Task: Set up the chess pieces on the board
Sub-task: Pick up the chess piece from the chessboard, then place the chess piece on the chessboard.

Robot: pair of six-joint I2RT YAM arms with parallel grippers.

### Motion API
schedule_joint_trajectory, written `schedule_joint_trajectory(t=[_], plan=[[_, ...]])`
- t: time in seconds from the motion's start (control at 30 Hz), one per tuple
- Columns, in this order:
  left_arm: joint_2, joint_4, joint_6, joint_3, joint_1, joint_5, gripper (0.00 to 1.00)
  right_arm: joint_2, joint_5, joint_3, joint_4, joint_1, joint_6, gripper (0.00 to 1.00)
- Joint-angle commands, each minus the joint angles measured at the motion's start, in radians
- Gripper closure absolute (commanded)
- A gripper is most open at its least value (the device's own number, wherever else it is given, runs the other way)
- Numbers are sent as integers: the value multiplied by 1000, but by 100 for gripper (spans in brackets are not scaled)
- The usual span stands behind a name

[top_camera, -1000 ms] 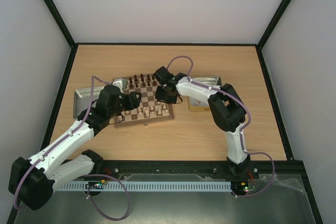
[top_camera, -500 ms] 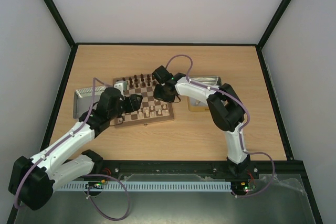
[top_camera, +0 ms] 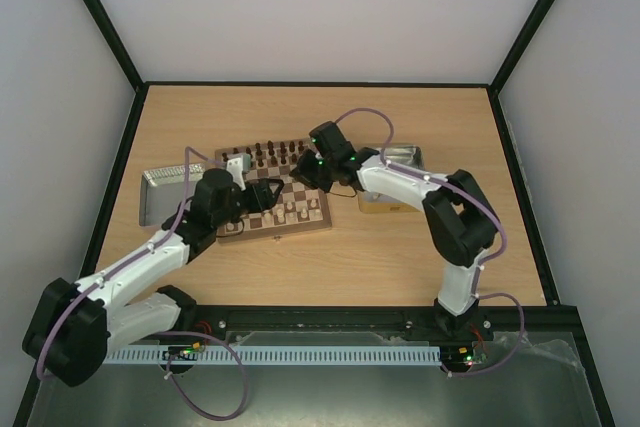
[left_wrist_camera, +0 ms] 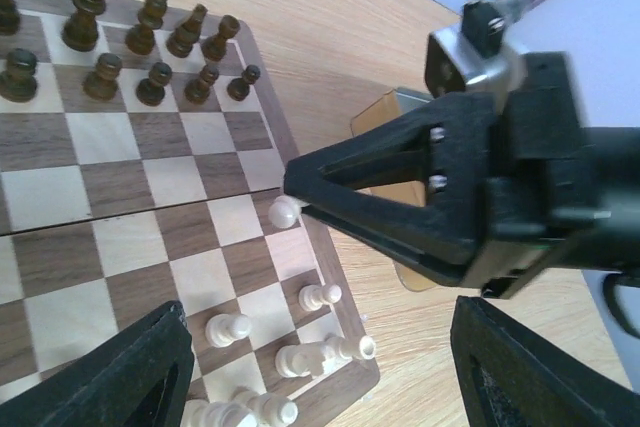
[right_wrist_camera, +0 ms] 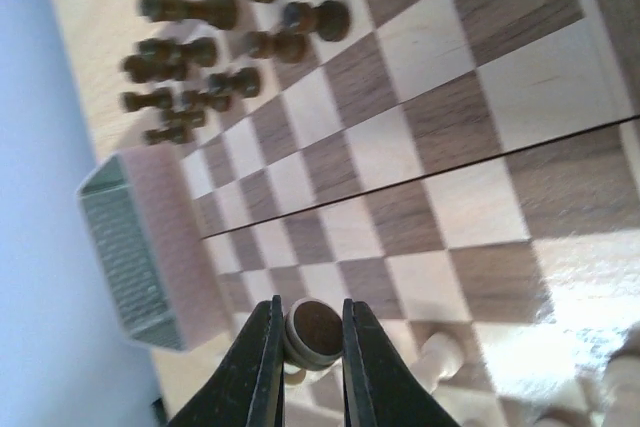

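Within the last second the right arm had swung its wrist out toward the far right side of the board (left_wrist_camera: 120,137), while the left arm had reached further across the near rows, so the two now faced each other over the right-hand files. The right arm's fingers (right_wrist_camera: 258,367) were closed narrowly on a single cream piece (left_wrist_camera: 284,212), held at their tips above the squares just inside the board's right border, a little beyond the cream chess pieces (left_wrist_camera: 300,357) already standing along the near rows. In the right wrist view the piece showed a round dark-centred end, which suggested it lay along the fingers rather than upright, and whether it touched the board could not be told. The left arm's fingers (left_wrist_camera: 140,377) were spread wide with nothing between them, hovering over the near right corner. The dark pieces (left_wrist_camera: 150,47) stood in their two far rows, and a metal tin (right_wrist_camera: 130,247) lay on the desk (top_camera: 400,257) beside the board. This looked like a piece being brought in for placing, perhaps by a handover
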Motion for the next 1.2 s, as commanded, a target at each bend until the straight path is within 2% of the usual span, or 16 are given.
schedule_joint_trajectory(t=[0.0, 0.33, 0.5, 0.63, 0.77, 1.07, 1.17], plan=[[42, 160, -37, -29, 8, 59, 28, -103, -128, -79, 159, -20, 115, 91], [103, 336, -98, -55, 9, 125, 34, -206, -254, -210, 309, -27, 287, 91], [129, 359, -100, -50, 9, 123, 49, -232, -279, -241, 346, -27, 324, 91], [149, 371, -102, -49, 9, 126, 57, -246, -288, -236, 346, -27, 330, 91], [156, 385, -99, -45, 9, 135, 70, -246, -299, -234, 346, -27, 332, 91], [167, 372, -54, -23, 9, 139, 75, -255, -298, -235, 315, -26, 308, 91], [167, 372, -34, -17, 10, 138, 80, -254, -300, -232, 303, -25, 300, 91]])
